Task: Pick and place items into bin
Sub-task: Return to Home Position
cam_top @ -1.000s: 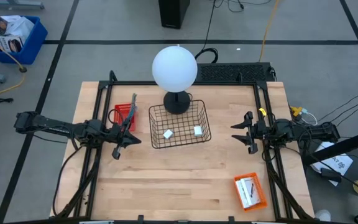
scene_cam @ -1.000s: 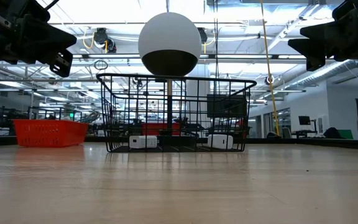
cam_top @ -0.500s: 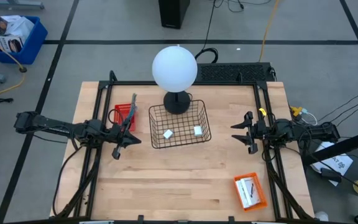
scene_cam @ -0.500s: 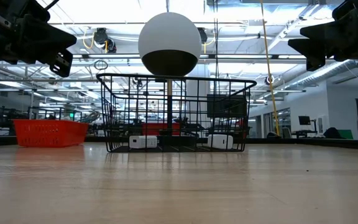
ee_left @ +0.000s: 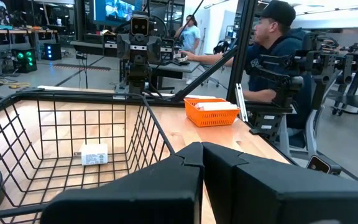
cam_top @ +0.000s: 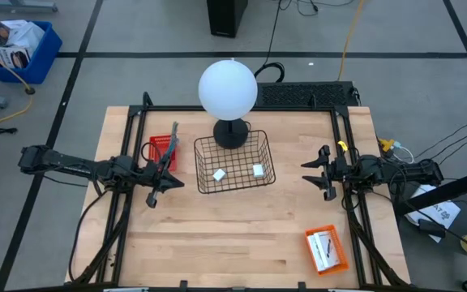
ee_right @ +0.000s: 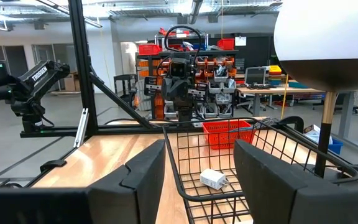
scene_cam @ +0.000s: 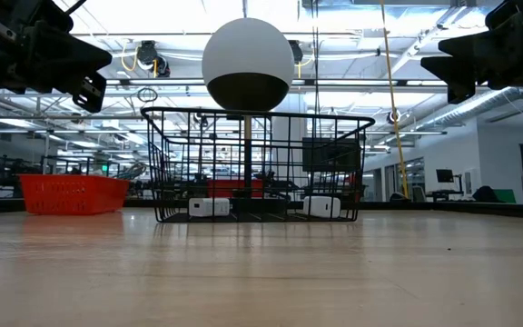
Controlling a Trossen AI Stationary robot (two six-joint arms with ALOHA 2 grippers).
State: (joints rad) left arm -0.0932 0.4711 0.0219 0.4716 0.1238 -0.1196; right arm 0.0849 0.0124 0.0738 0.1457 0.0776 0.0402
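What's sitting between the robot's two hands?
In the high view, a wire basket holding two white blocks lies between the left hand and the right hand.

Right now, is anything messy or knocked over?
Nothing is spilled or tipped. Nothing pokes out past the rim of the red bin. The basket stands upright.

The left gripper [scene_cam: 93, 77] and right gripper [scene_cam: 443, 73] are cut off by the low view's upper edge. Print on the cards [cam_top: 323, 246] in the orange bin [cam_top: 343, 258] cannot be read; the red bin's [cam_top: 154, 144] contents cannot be made out.
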